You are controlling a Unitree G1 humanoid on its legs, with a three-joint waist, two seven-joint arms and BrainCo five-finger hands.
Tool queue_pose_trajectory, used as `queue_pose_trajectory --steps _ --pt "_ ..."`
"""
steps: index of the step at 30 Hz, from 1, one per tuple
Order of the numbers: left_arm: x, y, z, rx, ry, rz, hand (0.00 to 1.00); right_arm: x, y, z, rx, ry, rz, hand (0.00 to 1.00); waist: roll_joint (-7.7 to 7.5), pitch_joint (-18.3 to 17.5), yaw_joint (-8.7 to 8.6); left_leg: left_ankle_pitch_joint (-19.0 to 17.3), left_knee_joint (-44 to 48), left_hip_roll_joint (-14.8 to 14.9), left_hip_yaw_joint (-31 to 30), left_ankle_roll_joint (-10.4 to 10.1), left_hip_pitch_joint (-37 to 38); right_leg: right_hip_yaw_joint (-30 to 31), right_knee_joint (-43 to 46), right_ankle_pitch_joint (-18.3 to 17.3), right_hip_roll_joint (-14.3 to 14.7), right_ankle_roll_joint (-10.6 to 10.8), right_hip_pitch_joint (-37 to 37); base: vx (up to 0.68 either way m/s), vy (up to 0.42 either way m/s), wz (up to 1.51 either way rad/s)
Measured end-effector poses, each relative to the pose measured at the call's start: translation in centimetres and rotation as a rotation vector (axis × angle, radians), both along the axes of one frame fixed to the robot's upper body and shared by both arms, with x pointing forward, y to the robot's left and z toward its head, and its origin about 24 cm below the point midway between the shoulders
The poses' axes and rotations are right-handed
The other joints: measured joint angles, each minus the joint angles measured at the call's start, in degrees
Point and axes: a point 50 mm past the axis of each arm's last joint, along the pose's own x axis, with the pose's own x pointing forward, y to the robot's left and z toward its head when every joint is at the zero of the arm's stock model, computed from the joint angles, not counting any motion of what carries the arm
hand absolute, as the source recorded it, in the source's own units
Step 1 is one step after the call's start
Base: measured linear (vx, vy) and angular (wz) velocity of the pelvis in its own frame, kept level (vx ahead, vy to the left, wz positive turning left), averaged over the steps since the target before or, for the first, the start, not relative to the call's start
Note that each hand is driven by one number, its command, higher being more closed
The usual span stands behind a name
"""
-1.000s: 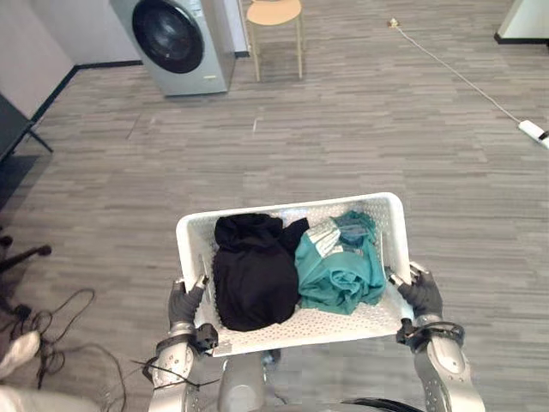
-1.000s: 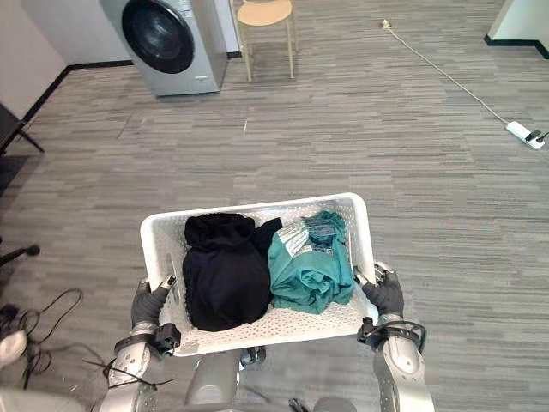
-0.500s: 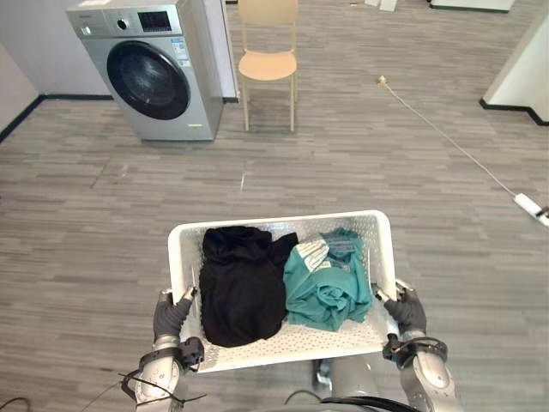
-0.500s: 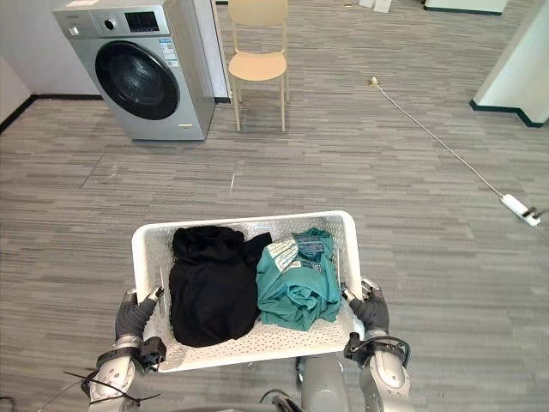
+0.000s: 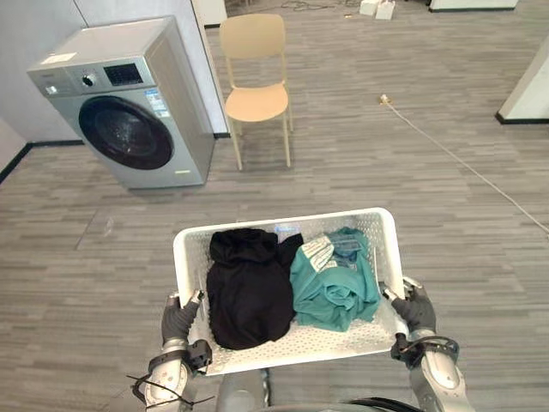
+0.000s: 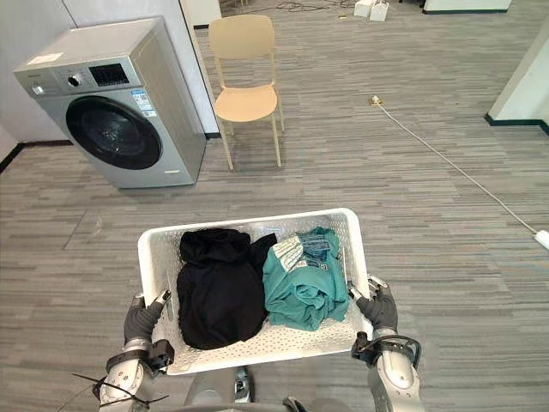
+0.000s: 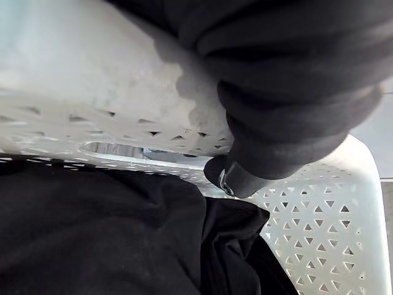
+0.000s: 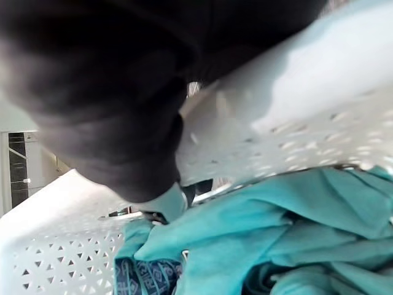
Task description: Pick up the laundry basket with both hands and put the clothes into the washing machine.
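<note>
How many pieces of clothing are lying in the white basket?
2 that I can tell apart: a black garment in the left half of the laundry basket, a teal garment in its right half. More may be hidden under them.

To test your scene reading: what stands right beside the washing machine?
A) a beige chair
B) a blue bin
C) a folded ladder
A: a beige chair stands on the floor next to the washing machine, beyond the laundry basket.
</note>
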Motion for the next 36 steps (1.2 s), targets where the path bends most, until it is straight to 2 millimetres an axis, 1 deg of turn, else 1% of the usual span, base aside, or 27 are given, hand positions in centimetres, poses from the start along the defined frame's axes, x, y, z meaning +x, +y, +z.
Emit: queue_pose_trajectory --steps 1,2,3,4,5,6,8,9,10,13,15,16,17,18,19,21,22,23,24,25,26,28,30,33,34,35,36 --pt "0.1 -0.1 0.0 -0.003 -0.002 0.001 1.00 0.1 0.0 -0.1 0.001 0.003 -0.001 1.00 -0.18 -0.26 0.37 3.43 -1.23 -0.59 -0.23 -0.57 0.00 0.68 -0.10 -0.83 -0.65 0.78 0.69 0.47 0.255 -0.40" --pt "-0.1 0.0 -0.2 -0.002 0.012 0.001 1.00 0.2 0.1 -0.7 0.013 0.023 0.000 1.00 -1.01 -1.82 0.35 7.89 0.58 -2.81 0.32 1.96 -0.01 1.87 2.08 -1.99 -2.61 1.80 0.89 0.64 0.330 -0.12" --pt "0.0 0.1 -0.5 0.004 0.028 -0.004 1.00 0.3 0.2 -1.3 0.020 0.044 0.003 1.00 -2.76 -2.80 -0.11 4.86 3.75 -4.54 1.14 4.52 -0.19 2.68 10.21 -1.75 -5.15 2.22 -1.78 0.66 0.329 0.01" --pt "0.0 0.1 -0.5 0.005 0.031 -0.008 1.00 0.3 0.2 -1.3 0.018 0.047 0.002 1.00 -3.54 -2.81 -0.18 3.14 5.47 -5.50 1.61 5.38 -0.03 3.19 16.47 -0.87 -6.29 3.63 -4.26 0.82 0.373 0.14" --pt "0.0 0.1 -0.5 0.008 0.031 -0.007 1.00 0.3 0.2 -1.4 0.021 0.047 0.002 1.00 -5.24 -1.91 -0.30 -1.14 8.25 -7.44 2.60 6.96 1.89 4.74 31.06 4.25 -8.31 6.55 -9.57 0.78 0.337 0.05" --pt "-0.1 0.3 -0.6 0.019 0.043 -0.010 1.00 0.2 0.4 -1.7 0.028 0.061 -0.002 1.00 -6.41 -1.51 -0.55 -4.61 9.96 -8.83 3.51 8.44 4.94 5.99 44.51 14.05 -10.15 5.04 -14.36 0.78 0.323 0.03" --pt "-0.1 0.3 -0.9 0.024 0.069 -0.019 1.00 0.0 0.7 -2.5 0.033 0.095 -0.003 1.00 -6.24 -1.37 -1.31 -7.66 10.22 -9.99 3.39 10.01 10.43 4.27 58.34 14.90 -11.62 3.37 -20.07 0.50 0.167 0.13" --pt "-0.2 0.5 -1.0 0.037 0.076 -0.021 1.00 -0.2 0.8 -2.8 0.038 0.107 -0.002 1.00 -4.69 -0.84 -2.16 -8.55 8.05 -9.97 1.87 10.76 15.69 2.08 61.40 13.13 -10.14 1.17 -22.31 0.59 0.173 0.38" --pt "-0.2 0.7 -0.9 0.052 0.076 -0.026 1.00 -0.5 1.1 -3.0 0.053 0.111 -0.007 1.00 -3.24 -1.18 -3.07 -8.76 4.28 -9.65 0.16 10.68 20.29 0.21 60.12 11.12 -7.78 1.24 -25.05 0.68 0.181 0.39" --pt "0.2 0.9 0.1 0.080 0.036 -0.039 1.00 -0.7 1.4 -2.3 0.073 0.079 -0.019 1.00 -2.99 -1.47 -3.18 -10.18 -2.72 -9.70 -1.63 8.20 28.03 -0.65 47.46 6.79 -3.65 5.06 -33.79 0.52 0.065 0.29" --pt "0.4 0.8 0.5 0.084 0.015 -0.044 1.00 -0.9 1.3 -1.7 0.077 0.056 -0.026 1.00 -3.23 -1.61 -3.29 -11.33 -4.04 -9.38 -3.12 6.44 30.63 -1.93 31.06 6.89 -3.52 5.45 -35.69 0.58 -0.046 0.45" --pt "0.6 0.6 0.8 0.080 0.001 -0.049 1.00 -1.1 1.1 -1.3 0.073 0.041 -0.030 1.00 -3.20 -1.85 -3.48 -13.36 -4.36 -8.62 -3.86 5.82 32.38 -1.37 19.25 9.17 -3.31 4.63 -35.96 0.64 -0.093 0.55" --pt "0.6 0.6 0.9 0.081 -0.005 -0.048 1.00 -1.2 1.1 -1.1 0.073 0.036 -0.031 1.00 -3.34 -1.97 -3.46 -14.62 -4.45 -8.42 -4.32 5.10 32.91 -0.68 14.47 10.66 -3.11 4.45 -35.60 0.54 -0.141 0.56" --pt "0.3 0.6 0.9 0.080 0.000 -0.044 1.00 -1.4 1.0 -1.1 0.065 0.041 -0.026 1.00 -2.80 -2.84 -3.90 -17.03 -4.39 -6.86 -5.60 3.75 34.79 -1.02 13.52 17.21 -2.50 4.11 -35.22 0.46 -0.146 0.43" --pt "0.0 0.5 0.6 0.074 0.015 -0.038 1.00 -1.4 1.0 -1.2 0.059 0.049 -0.019 1.00 -1.85 -4.31 -3.97 -17.84 -4.59 -5.21 -6.25 2.81 36.56 -1.63 16.01 17.01 -1.00 2.96 -35.27 0.73 -0.226 0.42" --pt "0.1 0.3 0.7 0.063 0.007 -0.017 1.00 -0.9 0.9 -0.6 0.040 0.025 -0.002 1.00 -0.88 -5.00 -4.21 -16.19 9.82 -2.38 -8.03 1.40 32.11 -4.06 21.17 10.84 0.08 0.83 -34.41 0.65 -0.211 0.23" --pt "0.2 0.2 0.7 0.059 0.001 -0.014 1.00 -0.8 0.7 -0.4 0.033 0.018 0.000 1.00 -0.50 -4.89 -4.31 -14.24 16.06 -1.72 -8.14 1.74 29.49 -4.33 21.91 9.32 0.65 0.35 -33.42 0.49 -0.204 0.18" --pt "0.2 0.0 0.7 0.046 -0.001 -0.012 1.00 -0.7 0.5 -0.1 0.020 0.008 -0.002 1.00 0.67 -4.52 -4.35 -5.28 30.39 0.79 -7.58 2.36 23.59 -5.43 21.88 6.85 1.89 -0.84 -30.28 0.58 -0.217 0.01" --pt "0.0 0.0 0.6 0.043 0.004 -0.012 1.00 -1.0 0.5 -0.1 0.025 0.009 -0.009 1.00 1.00 -4.33 -3.23 5.77 42.19 4.39 -5.56 4.84 18.72 -5.44 20.64 4.76 3.34 -2.15 -26.11 0.69 -0.228 -0.05" --pt "0.0 0.0 0.6 0.043 0.004 -0.013 1.00 -1.2 0.4 -0.1 0.028 0.014 -0.015 1.00 1.05 -4.33 -2.91 6.05 47.59 6.48 -4.96 5.46 16.27 -5.62 19.76 4.03 4.19 -2.59 -24.08 0.68 -0.195 -0.16" --pt "-0.1 0.0 0.5 0.046 0.002 -0.024 1.00 -1.4 0.4 -0.2 0.036 0.020 -0.026 1.00 1.06 -3.91 -2.54 4.26 57.77 9.52 -4.37 8.15 10.20 -5.58 17.56 2.08 4.94 -3.35 -18.44 0.65 -0.183 -0.08" --pt "-0.1 0.1 0.5 0.048 0.004 -0.031 1.00 -1.5 0.3 -0.3 0.034 0.024 -0.040 1.00 -0.20 -3.33 -2.14 1.47 60.61 9.44 -3.38 11.52 5.23 -4.78 15.61 -0.45 4.42 -3.70 -14.30 0.44 -0.104 -0.11" --pt "0.0 0.0 0.2 0.041 0.009 -0.032 1.00 -1.5 0.2 -0.3 0.029 0.025 -0.044 1.00 -0.23 -3.37 -1.45 -1.44 53.43 7.63 -1.11 9.44 0.29 -3.31 12.74 -2.40 3.24 -2.96 -9.88 0.54 -0.014 -0.19" --pt "0.3 -0.1 0.0 0.032 0.014 -0.031 1.00 -0.8 0.0 -0.4 0.017 0.026 -0.035 1.00 -0.34 -3.38 -0.61 -2.94 23.29 2.36 2.61 5.42 -1.74 -1.56 7.84 -3.54 0.77 -1.55 -4.37 0.57 0.107 -0.27" --pt "0.3 -0.3 0.0 0.026 0.013 -0.033 1.00 -0.7 -0.3 -0.5 0.013 0.029 -0.038 1.00 -0.29 -3.52 0.09 -0.65 9.40 0.97 4.37 2.59 -1.25 -1.02 5.22 -3.60 0.00 -1.04 -1.83 0.61 0.184 -0.45" --pt "0.3 -0.4 0.0 0.022 0.012 -0.037 1.00 -0.7 -0.4 -0.5 0.011 0.028 -0.042 1.00 -0.05 -3.68 0.20 0.52 3.92 0.22 4.78 1.41 -0.59 -0.49 4.37 -3.66 -0.01 -0.57 -0.65 0.67 0.234 -0.54" --pt "0.3 -0.4 -0.1 0.021 0.016 -0.037 1.00 -0.6 -0.2 -0.7 0.023 0.034 -0.046 1.00 -0.89 -4.00 0.61 6.86 3.42 -1.52 5.14 4.93 0.09 1.56 5.03 -4.36 -1.54 0.91 0.96 0.98 0.317 -0.12"
